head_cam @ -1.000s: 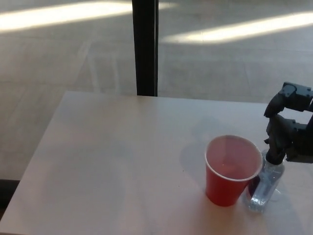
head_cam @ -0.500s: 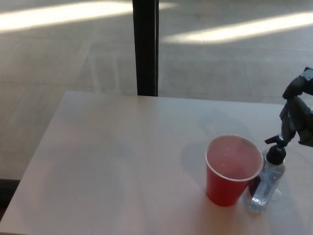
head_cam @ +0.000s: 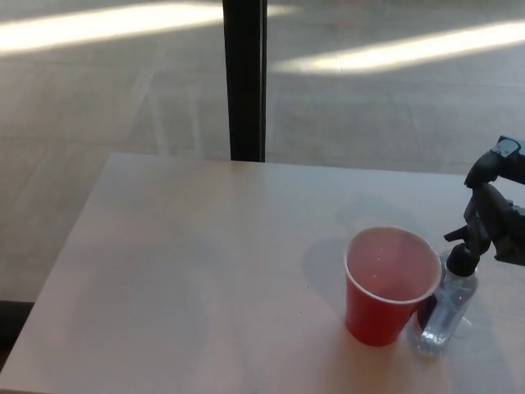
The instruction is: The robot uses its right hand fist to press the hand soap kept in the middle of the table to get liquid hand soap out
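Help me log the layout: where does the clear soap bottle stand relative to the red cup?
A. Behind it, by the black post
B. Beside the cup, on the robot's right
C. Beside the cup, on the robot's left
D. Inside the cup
B: the soap bottle stands against the red cup's right side.

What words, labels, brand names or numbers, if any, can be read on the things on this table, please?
None can be read.
Red plastic cup: plain, no print visible.
Clear soap bottle with black pump: no label can be made out; too blurred to tell.
Pale table top: unmarked.
Black right hand: no markings legible.
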You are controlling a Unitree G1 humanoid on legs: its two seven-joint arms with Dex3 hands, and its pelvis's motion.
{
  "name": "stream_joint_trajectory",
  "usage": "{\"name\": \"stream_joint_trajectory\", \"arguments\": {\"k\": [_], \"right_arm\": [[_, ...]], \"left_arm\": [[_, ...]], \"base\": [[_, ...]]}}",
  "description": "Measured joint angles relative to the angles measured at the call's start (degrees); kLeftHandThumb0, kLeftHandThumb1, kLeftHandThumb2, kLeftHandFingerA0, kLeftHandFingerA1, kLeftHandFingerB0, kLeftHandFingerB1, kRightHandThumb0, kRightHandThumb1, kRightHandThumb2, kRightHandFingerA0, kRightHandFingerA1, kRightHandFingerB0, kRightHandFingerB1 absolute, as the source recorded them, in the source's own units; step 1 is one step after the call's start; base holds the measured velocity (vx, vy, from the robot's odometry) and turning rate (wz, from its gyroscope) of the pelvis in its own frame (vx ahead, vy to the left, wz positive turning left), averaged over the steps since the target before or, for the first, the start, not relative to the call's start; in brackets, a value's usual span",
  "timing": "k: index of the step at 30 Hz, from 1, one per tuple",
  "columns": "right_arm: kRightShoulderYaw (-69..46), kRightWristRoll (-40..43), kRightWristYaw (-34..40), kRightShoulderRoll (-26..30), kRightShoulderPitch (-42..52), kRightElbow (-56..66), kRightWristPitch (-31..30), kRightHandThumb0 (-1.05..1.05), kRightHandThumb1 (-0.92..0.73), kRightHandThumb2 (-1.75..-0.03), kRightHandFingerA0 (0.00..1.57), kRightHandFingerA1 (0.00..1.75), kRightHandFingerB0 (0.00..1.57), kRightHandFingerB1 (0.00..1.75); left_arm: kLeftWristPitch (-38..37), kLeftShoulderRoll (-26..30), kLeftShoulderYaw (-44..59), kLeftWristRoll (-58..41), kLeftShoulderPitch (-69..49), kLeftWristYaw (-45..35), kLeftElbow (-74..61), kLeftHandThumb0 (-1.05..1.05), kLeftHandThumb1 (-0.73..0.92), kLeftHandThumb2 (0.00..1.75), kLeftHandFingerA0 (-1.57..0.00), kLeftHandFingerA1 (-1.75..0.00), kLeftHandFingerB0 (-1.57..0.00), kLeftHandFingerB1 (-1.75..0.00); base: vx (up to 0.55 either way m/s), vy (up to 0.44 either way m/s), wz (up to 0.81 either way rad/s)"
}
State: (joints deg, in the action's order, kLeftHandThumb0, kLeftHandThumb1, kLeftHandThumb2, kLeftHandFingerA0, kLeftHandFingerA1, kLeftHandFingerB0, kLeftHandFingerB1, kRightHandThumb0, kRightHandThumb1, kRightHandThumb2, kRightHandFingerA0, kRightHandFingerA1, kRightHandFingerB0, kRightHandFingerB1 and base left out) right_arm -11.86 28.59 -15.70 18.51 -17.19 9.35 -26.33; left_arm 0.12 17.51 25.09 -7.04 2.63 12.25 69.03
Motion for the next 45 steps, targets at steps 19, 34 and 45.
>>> {"name": "stream_joint_trajectory", "arguments": {"k": [19,34,45], "right_arm": [[5.02,-2.57,-0.35,-0.42,3.7,0.32,7.92,-0.19,-0.57,-1.18,1.01,1.75,0.81,1.42],[5.75,-4.38,-0.1,1.08,3.66,-0.04,10.28,-0.19,-0.57,-1.2,1.0,1.75,0.76,1.51],[6.05,-4.26,-0.41,0.99,4.26,-1.73,12.37,-0.17,-0.57,-1.2,0.99,1.75,0.78,1.46]], "left_arm": [[-0.46,0.16,-0.62,-0.22,0.09,-0.07,0.89,-0.41,0.88,1.16,-0.55,-1.21,-0.32,-0.97],[-0.67,0.14,-1.21,-0.29,-0.29,-0.04,-0.52,-0.41,0.89,1.17,-0.54,-1.25,-0.2,-0.89],[-0.65,0.13,-1.17,-0.47,-0.06,0.33,-1.58,-0.41,0.91,1.22,-0.56,-1.27,-0.28,-0.97]], "base": [[0.0,0.0,0.0],[0.0,0.0,0.0],[0.0,0.0,0.0]]}}
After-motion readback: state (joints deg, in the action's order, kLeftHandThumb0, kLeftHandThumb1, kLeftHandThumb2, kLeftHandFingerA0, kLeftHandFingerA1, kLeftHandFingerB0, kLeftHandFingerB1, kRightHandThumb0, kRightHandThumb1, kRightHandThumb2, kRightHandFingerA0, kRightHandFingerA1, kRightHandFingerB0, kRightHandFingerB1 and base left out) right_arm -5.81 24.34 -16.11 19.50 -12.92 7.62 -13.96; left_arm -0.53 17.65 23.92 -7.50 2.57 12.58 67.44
